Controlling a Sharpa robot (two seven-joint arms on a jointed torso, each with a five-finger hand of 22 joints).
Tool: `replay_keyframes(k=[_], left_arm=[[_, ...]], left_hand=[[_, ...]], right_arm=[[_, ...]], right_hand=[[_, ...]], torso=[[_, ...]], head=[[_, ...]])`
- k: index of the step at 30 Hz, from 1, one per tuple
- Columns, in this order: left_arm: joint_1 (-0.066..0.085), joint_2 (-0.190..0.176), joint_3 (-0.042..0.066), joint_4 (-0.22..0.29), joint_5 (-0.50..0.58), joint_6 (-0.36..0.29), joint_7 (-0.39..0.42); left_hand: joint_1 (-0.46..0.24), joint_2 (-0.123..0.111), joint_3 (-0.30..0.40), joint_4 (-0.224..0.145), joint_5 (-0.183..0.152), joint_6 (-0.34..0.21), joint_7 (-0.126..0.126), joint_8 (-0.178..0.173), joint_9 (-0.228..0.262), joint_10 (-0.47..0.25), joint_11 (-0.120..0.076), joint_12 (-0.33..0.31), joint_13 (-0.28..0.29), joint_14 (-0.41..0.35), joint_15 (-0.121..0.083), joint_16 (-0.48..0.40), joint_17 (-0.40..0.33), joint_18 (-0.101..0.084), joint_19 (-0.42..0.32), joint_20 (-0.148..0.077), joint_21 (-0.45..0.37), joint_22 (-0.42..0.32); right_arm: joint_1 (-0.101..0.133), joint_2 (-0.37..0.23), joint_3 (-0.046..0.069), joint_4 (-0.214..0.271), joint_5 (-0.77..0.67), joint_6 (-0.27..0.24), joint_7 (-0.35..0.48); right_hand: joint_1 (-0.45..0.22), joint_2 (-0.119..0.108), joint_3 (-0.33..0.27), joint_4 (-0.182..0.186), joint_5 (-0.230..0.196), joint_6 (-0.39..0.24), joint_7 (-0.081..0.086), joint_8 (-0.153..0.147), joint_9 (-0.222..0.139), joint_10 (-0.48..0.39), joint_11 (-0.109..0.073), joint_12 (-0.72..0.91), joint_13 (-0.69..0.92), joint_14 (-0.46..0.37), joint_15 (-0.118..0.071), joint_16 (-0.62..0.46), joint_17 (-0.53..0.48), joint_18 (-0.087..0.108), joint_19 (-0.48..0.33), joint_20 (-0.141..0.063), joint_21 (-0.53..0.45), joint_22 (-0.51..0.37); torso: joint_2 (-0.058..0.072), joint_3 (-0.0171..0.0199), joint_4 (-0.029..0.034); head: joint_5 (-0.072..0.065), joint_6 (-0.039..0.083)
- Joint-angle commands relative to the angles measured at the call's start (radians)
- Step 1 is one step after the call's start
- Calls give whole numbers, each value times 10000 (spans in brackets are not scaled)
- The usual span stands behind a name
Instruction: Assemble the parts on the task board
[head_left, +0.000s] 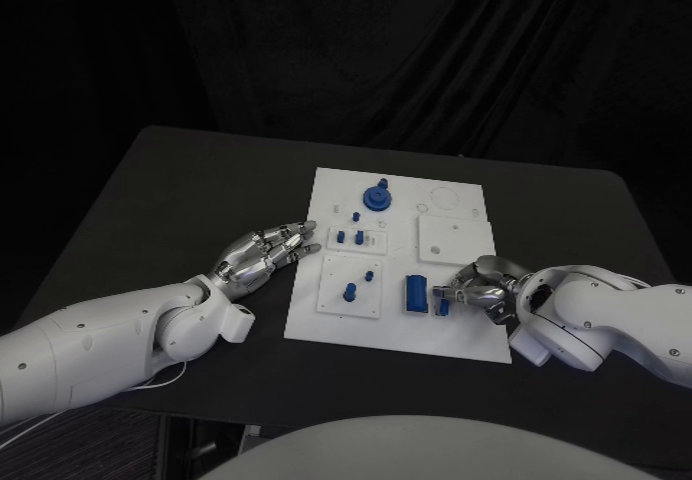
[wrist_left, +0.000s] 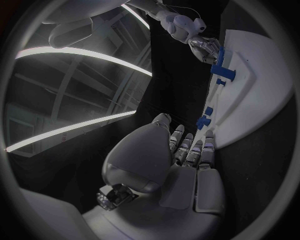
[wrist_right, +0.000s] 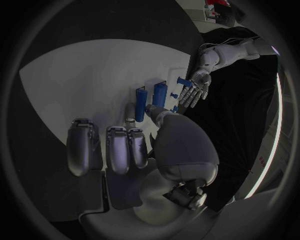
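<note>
Keep board (head_left: 459, 335) flat on counter (head_left: 173, 190). Hold left hand (head_left: 264, 255), open and empty, at board's left edge. With right hand (head_left: 480, 288) pinching blue peg (head_left: 443, 300), just beside blue block (head_left: 415, 294), press straight down.

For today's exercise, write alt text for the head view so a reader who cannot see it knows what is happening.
A white task board lies on a black table between two white robot arms. The right hand grips a small blue part beside a larger blue block at the board's near right; the left hand hovers open at its left edge. A round blue part stands near the far edge.
</note>
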Motion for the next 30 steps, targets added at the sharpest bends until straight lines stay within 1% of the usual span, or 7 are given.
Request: replay_keyframes(k=[1, 8, 11, 23, 25, 27, 30], left_arm=[[-110, 7, -72, -43, -47, -58, -455], [-114, 8, -72, -48, -47, -56, -460], [-118, 14, -72, -55, -47, -49, -469], [-134, 15, -72, -59, -47, -42, -487], [-136, 13, -72, -59, -47, -45, -497], [-138, 13, -72, -64, -47, -45, -506], [-141, 14, -72, -74, -47, -47, -517]], left_hand=[[-66, -37, 56, 24, 8, -36, -13, 34, -1, -8, 90, 54, 13, 30, 51, 52, 12, -115, 5, 80, -32, -8], [-66, -37, 56, 24, 8, -36, -13, 34, -1, -8, 90, 54, 13, 30, 51, 52, 12, -115, 5, 80, -32, -8], [-66, -37, 56, 24, 8, -36, -13, 34, -1, -8, 90, 54, 13, 30, 51, 52, 12, -115, 5, 80, -32, -8], [-70, -36, 89, 26, 15, 14, 44, 47, 7, 10, 84, 60, 14, 30, 53, 55, 12, -119, 3, 81, -31, -20], [-70, -36, 89, 26, 15, 14, 44, 47, 7, 10, 84, 60, 14, 30, 53, 55, 12, -119, 3, 81, -31, -20], [-74, -39, 101, 28, 14, 39, 85, 54, 11, 11, 64, 58, 13, 30, 47, 56, 12, -118, 5, 79, -29, -22], [-74, -39, 101, 28, 14, 39, 85, 54, 11, 11, 64, 58, 13, 30, 47, 56, 12, -118, 5, 79, -29, -22]], right_arm=[[-33, 35, 0, 43, -127, 273, -120], [-33, 15, 0, 62, -240, 299, -102], [-33, 6, 0, 81, -344, 313, -55], [-33, -8, 0, 113, -421, 269, 132], [-33, -16, 0, 118, -431, 252, 165], [-33, -21, 0, 123, -466, 241, 195], [-33, -23, 0, 134, -531, 226, 243]], right_hand=[[-154, 17, -202, 92, 15, -76, -11, 0, 22, 1043, 73, 26, 2635, 822, 86, -63, 1658, 25, 270, 90, -33, 2079], [-274, 18, -596, 268, 20, -89, 0, 27, 61, 1043, 88, 26, 2635, 818, 101, -67, 1647, 32, 257, 108, -60, 2070], [-246, 11, -774, 290, 28, -18, -34, 150, 131, 1043, 66, 26, 2635, 817, 89, -68, 1644, 34, 255, 105, -64, 2069], [-215, -9, -900, 298, 32, -20, -49, 232, 186, 1043, 53, 26, 2635, 807, 78, -85, 1605, 54, 218, 98, -142, 2043], [-190, 11, -975, 314, 36, -29, -61, 320, 247, 1043, 43, 26, 2635, 801, 72, -95, 1586, 56, 212, 94, -153, 2040], [-46, 100, -1276, 360, 49, -203, -126, 892, 653, 1043, -16, 26, 2635, 796, 28, -97, 1581, 63, 195, 57, -186, 2031], [63, 160, -1481, 403, 54, -359, -206, 1469, 1077, 1043, -77, 26, 2635, 795, -25, -98, 1579, 64, 197, 8, -186, 2032]], torso=[[-2, -3, 7], [-4, -8, -1], [-4, -10, -1], [-1, 4, -9], [-1, 4, -14], [-1, 2, -8], [-2, 0, -4]], head=[[1, -1], [15, -1], [21, -1], [35, -1], [41, -1], [40, -1], [40, -1]])
